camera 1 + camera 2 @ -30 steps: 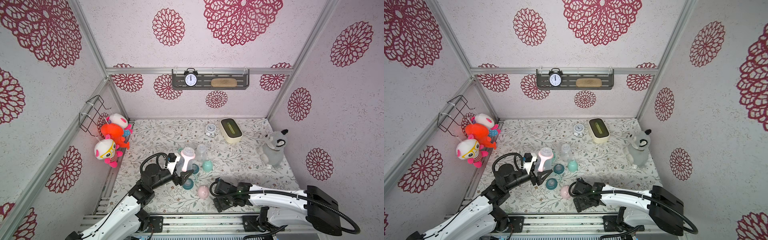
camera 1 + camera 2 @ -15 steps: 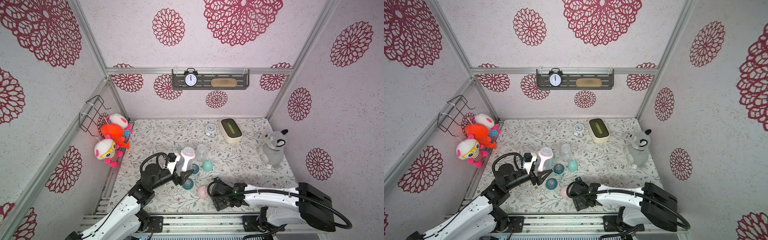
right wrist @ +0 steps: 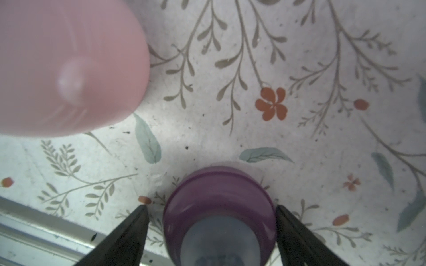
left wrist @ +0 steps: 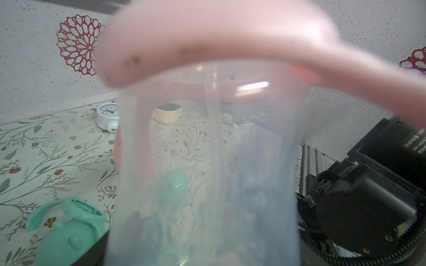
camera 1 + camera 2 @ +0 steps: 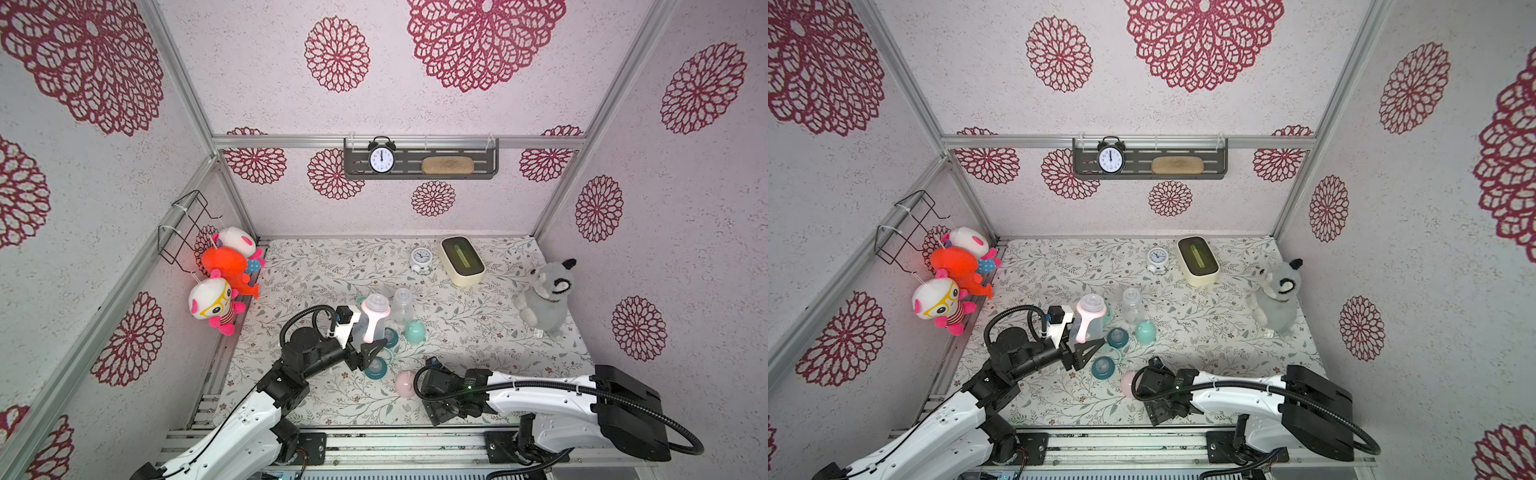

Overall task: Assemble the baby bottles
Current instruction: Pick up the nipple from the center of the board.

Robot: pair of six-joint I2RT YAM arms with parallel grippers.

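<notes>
Since the earlier frame the right gripper (image 3: pixel 211 208) has been carried a little leftward along the front edge of the bench (image 5: pixel 478 332), and its fingers (image 3: pixel 129 232) have been drawn in somewhat. They are seen standing wide on either side of the purple collar (image 3: pixel 219 202), with a gap still showing on one side, so nothing is clamped yet. The pink cap (image 5: pixel 404 384) lies just beside that gripper, near the middle of the front edge. The left gripper (image 5: pixel 376 348) has not been shifted: its fingers are closed low on the pink-handled bottle (image 5: pixel 374 318), which is held upright left of the bench's middle. Little is judged done, as only the pink handle ring appears fitted. The purple collar and pink cap remain to be put on, while a bare clear bottle (image 5: pixel 402 305), two teal collars (image 5: pixel 376 369) and a mint cap (image 5: pixel 414 331) lie loose, crowded around the left fingers. Open bench is left toward the right edge as far as the plush raccoon (image 5: pixel 544 299) and toward the back edge. Almost no room is left between the right gripper and the front edge.
</notes>
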